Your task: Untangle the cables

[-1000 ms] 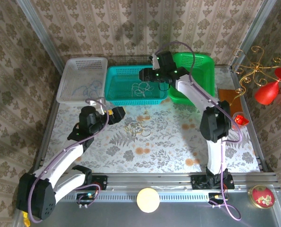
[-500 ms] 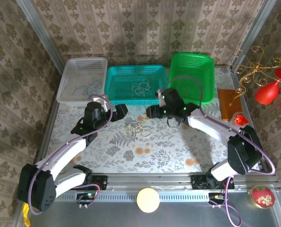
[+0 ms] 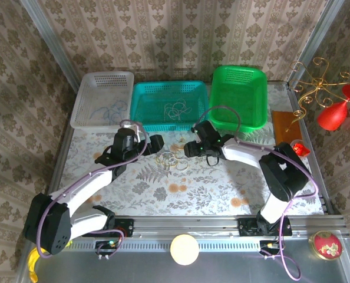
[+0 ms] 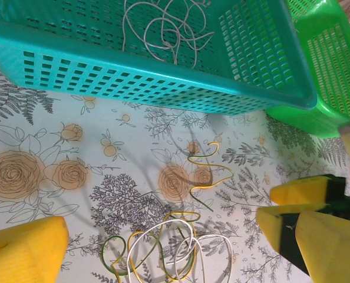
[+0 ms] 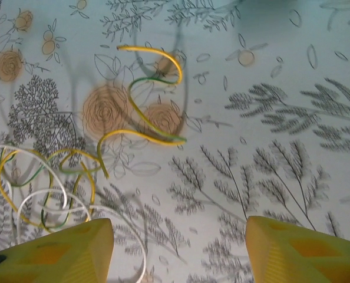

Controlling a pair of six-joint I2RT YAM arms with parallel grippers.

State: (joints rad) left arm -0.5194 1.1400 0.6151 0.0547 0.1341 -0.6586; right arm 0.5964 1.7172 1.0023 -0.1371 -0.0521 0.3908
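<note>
A tangle of white and yellow-green cables [image 3: 172, 160] lies mid-table, and one loose yellow-green cable [image 3: 180, 143] curls just behind it. My left gripper [image 3: 154, 143] is open at the tangle's left; the loops [image 4: 169, 247] lie between its yellow fingers [image 4: 27, 253] on the cloth. My right gripper [image 3: 192, 147] is open just right of the cables. Nothing sits between its pads, though a white loop [image 5: 128, 236] runs beside its left finger [image 5: 51, 250]. The loose cable [image 5: 145, 100] lies ahead of it. Whitish cables [image 3: 176, 110] rest in the teal basket [image 3: 141, 115], blue ones [image 3: 110, 109] in the white basket [image 3: 92, 82].
A green basket [image 3: 254, 88] stands at the back right beside the teal one. Along the right edge are a brown board [image 3: 286, 124], a small red object [image 3: 299, 148], a red vase [image 3: 334, 115] and a gold wire stand [image 3: 316, 82]. Papered walls close in the back and sides.
My right arm has swung from over the teal basket down to the table beside the tangle. My left gripper has crept right, closer to the tangle.
</note>
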